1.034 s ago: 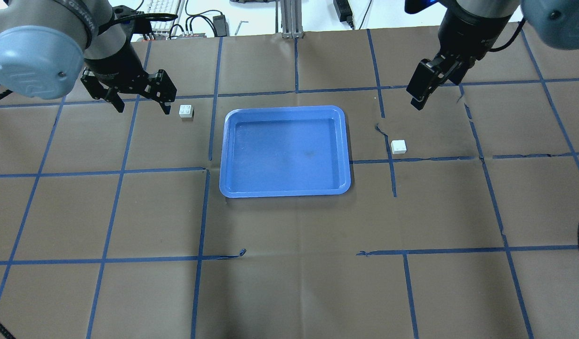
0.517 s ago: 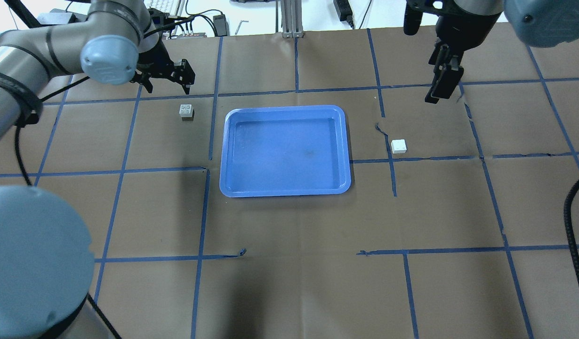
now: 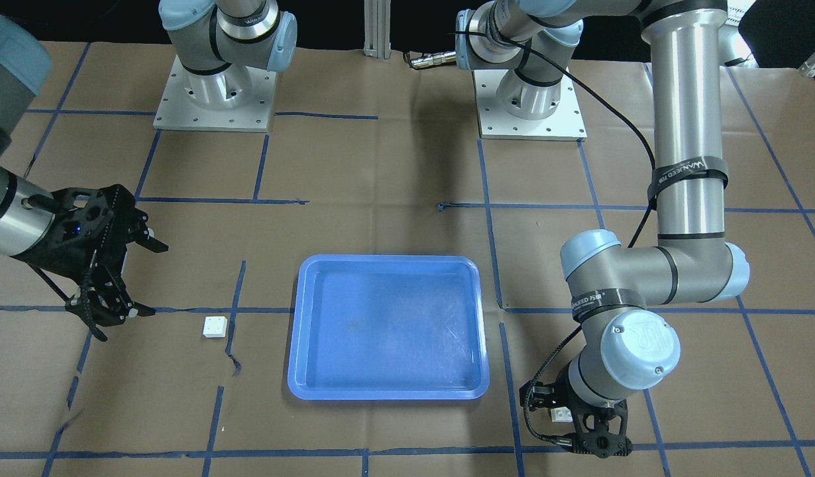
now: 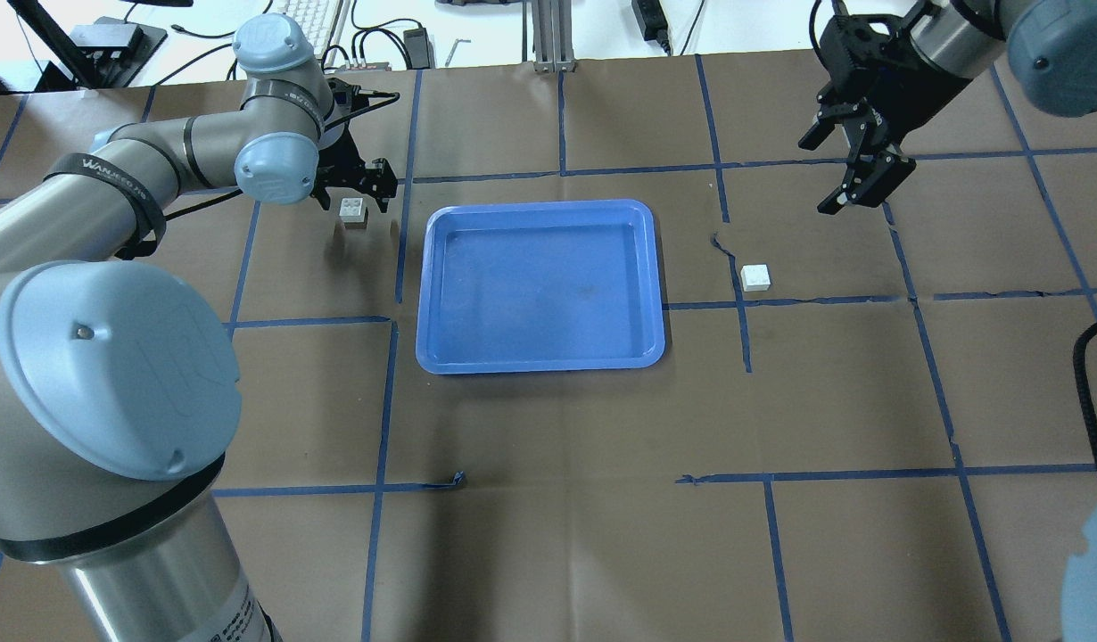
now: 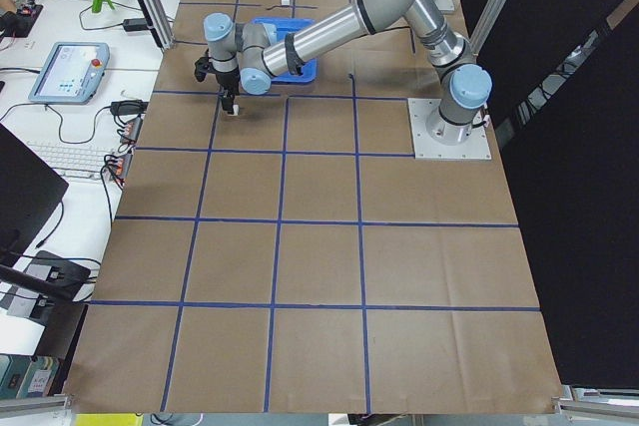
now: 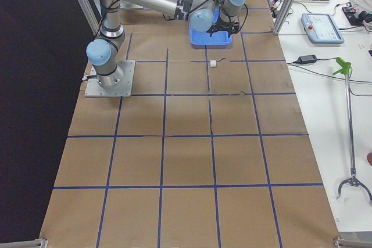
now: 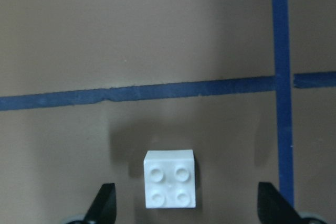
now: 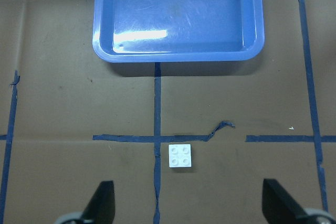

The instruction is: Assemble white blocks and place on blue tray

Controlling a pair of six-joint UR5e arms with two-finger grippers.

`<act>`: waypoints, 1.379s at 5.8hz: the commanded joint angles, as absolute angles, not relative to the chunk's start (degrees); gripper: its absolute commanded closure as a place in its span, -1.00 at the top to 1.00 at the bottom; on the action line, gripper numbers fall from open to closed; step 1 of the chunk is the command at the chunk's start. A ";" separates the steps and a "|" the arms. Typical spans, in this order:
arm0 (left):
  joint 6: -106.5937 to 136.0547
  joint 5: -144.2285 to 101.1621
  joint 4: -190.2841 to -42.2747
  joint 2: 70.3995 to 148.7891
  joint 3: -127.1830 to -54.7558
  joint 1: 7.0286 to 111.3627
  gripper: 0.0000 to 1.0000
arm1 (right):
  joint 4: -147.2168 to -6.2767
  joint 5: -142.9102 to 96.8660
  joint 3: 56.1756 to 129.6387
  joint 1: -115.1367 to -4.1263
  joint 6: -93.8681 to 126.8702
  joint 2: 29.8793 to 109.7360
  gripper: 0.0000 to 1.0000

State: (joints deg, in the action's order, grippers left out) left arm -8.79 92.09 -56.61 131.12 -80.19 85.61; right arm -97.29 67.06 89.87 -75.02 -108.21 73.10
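Since the earlier frames the left tool (image 4: 356,198) has been moved from farther along the bench and is now set over the first small white square plastic brick (image 4: 353,211). The right tool (image 3: 150,278) has been turned about its wrist and shifted a little outward. Neither brick has been displaced, nor has the tray.

The fingers of the left tool are held apart. In the left wrist view the four-studded brick is seen between them, with a clear gap on either side and no contact shown. The brick rests flat, studs up, on the brown paper-covered bench (image 4: 548,428). A blue tape line (image 7: 136,93) runs across just ahead of it.

The fingers of the right tool are likewise spread wide. This tool is held above the bench, well apart from the second small white square plastic brick (image 8: 180,157). That brick lies ahead of the tool, studs up, at a crossing of tape lines.

Beyond that brick, farther ahead of the right tool, the large rectangular blue plastic tray (image 4: 540,207) with its shallow raised rim is seen. The tray lies near the left tool, to one side of it. Both bricks are found on the bench outside the rim, on opposite sides of the tray.
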 commanded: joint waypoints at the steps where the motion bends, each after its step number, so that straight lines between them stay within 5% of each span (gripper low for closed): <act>1: -8.96 91.85 -56.51 131.57 -80.07 85.61 -0.39 | -107.08 59.62 97.08 -71.29 -115.37 67.71 0.98; 3: -9.14 91.93 -56.51 131.40 -79.72 85.52 -1.00 | -112.22 58.98 100.27 -71.10 -119.86 61.55 0.98; 6: -15.67 91.76 -57.83 122.39 -84.95 90.75 -1.00 | -112.85 56.69 101.34 -71.10 -119.10 58.62 0.98; 8: -26.47 91.85 -57.40 119.88 -88.41 98.76 -1.00 | -113.11 56.69 101.25 -71.10 -119.71 58.54 0.30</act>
State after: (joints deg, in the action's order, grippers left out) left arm -20.46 91.92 -57.69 120.89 -87.08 95.14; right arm -113.02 56.70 101.30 -71.10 -119.56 58.57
